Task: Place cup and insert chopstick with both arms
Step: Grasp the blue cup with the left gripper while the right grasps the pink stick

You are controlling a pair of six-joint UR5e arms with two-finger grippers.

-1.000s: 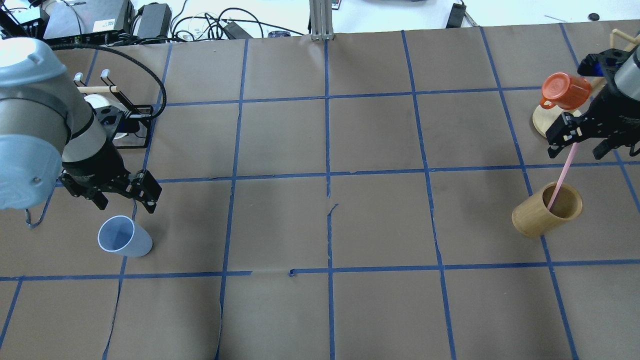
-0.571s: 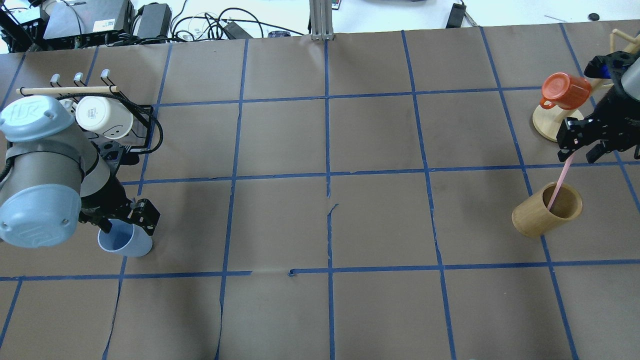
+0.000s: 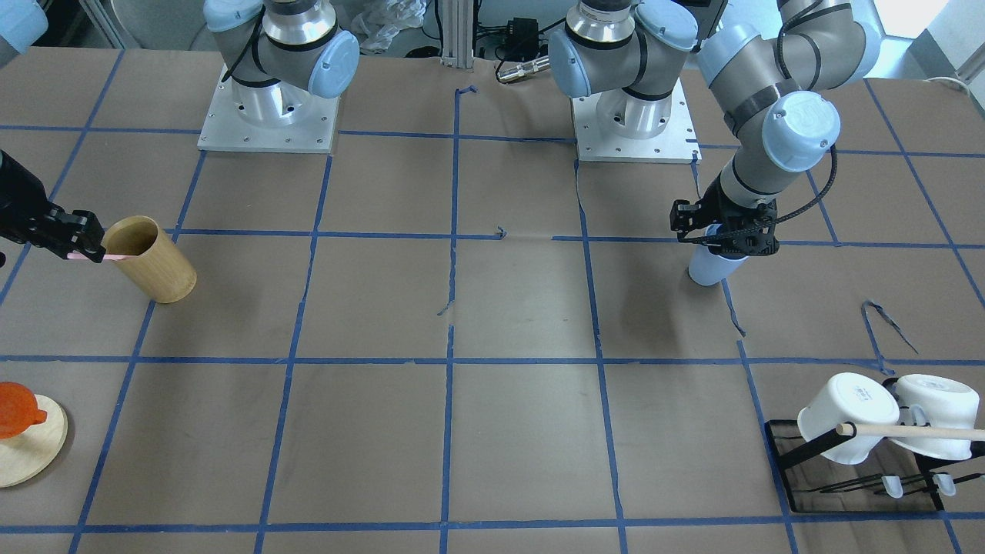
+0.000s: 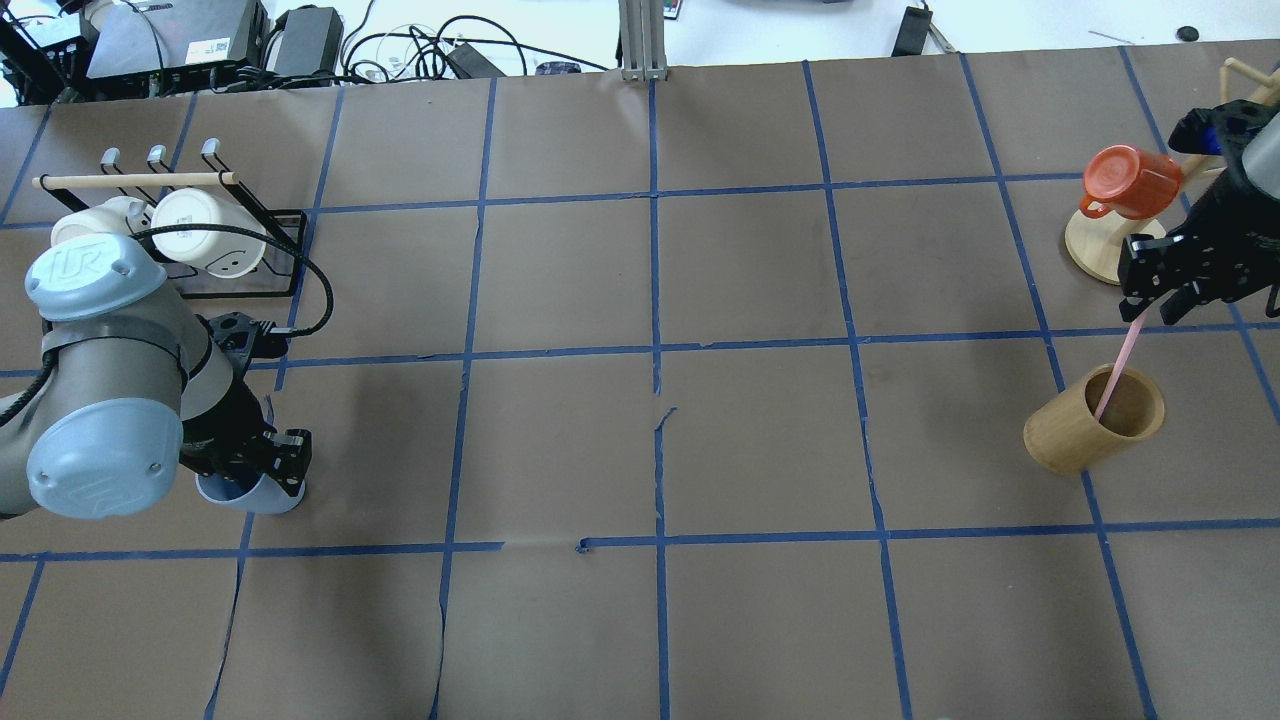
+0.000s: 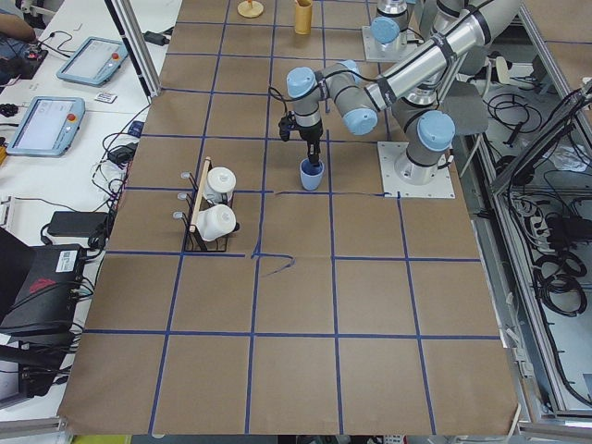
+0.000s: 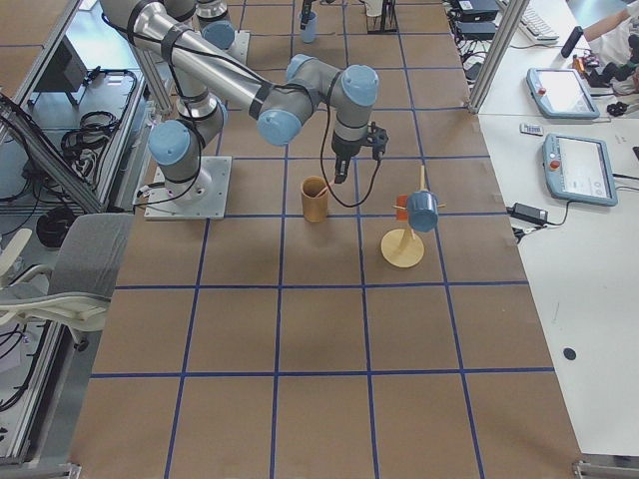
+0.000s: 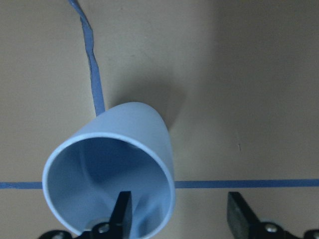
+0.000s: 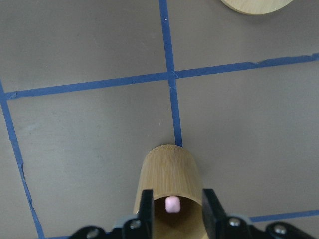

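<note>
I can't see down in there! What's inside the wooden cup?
A pink chopstick stands slanted in the wooden cup, its top poking out. The cup's wall hides its lower tip and the bottom.

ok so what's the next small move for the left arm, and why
Probably close the left gripper on the wall of the blue cup. In the left wrist view the open jaws straddle the cup's rim, one inside the cup and one outside, with the wall between them, so a grasp looks lined up. The cup stands upright on the table.
</note>
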